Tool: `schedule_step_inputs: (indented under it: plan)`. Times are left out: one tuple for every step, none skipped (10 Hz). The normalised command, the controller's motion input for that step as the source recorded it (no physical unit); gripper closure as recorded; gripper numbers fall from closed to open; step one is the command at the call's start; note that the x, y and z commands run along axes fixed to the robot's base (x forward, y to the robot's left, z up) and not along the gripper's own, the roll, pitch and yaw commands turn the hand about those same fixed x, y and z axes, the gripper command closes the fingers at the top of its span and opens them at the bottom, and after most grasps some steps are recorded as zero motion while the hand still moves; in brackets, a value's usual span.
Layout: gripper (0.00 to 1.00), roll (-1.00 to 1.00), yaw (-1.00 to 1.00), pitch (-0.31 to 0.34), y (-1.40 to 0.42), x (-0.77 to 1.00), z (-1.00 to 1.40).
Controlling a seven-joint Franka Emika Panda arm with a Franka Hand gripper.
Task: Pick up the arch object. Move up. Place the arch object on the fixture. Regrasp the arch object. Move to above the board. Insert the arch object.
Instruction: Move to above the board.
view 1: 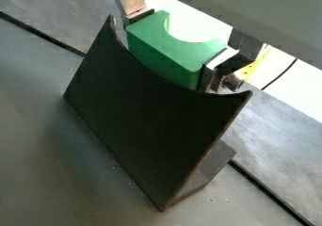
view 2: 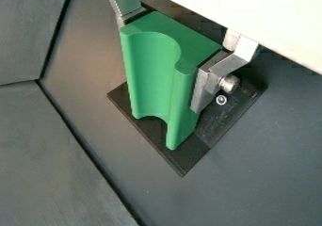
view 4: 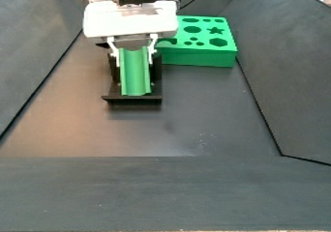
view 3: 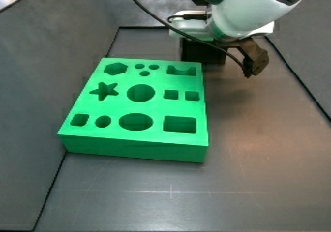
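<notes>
Both wrist views give us the closest look at the gripper (view 1: 174, 43): its silver fingers (view 2: 209, 77) stand on either side of the arch object (view 1: 179, 47), closed against its flanks, so we read the hand as clamped on that small green block. In a wrist view the block's curved notch (view 2: 160, 60) runs along its length as a rounded channel. The block lies against the fixture (view 1: 151, 117), a dark sloped piece whose upper edge meets the green block; in a wrist view we also see the fixture's flat base plate (view 2: 208, 140) on the floor under the block.

In a side view the gripper (view 4: 134, 54) hangs below the white wrist housing (view 4: 130, 19), with the arch object (view 4: 135, 72) upright and long between the fingers, its lower end down in the fixture (view 4: 134, 96). In a side view from the opposite direction the white arm (view 3: 246, 9) hides the block, and only part of the fixture (view 3: 200, 50) shows just behind the board (view 3: 139, 110).

The board lies flat on the dark grey floor (view 4: 155, 130), near the fixture but apart from it. Dark sloping walls (view 4: 45, 62) close in the work area on both sides.
</notes>
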Motion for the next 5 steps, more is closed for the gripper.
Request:
schedule_step_inputs:
  plan:
    - [1.0,0.04,-0.11,0.036,0.0,0.1,1.0]
    - [1.0,0.03,-0.1,0.043,0.0,0.09,1.0]
    - [1.0,0.02,-0.09,0.062,-0.01,0.08,1.0]
    - [1.0,-0.02,-0.06,0.093,0.0,0.07,1.0]
    - [1.0,-0.04,-0.02,0.114,0.0,0.06,1.0]
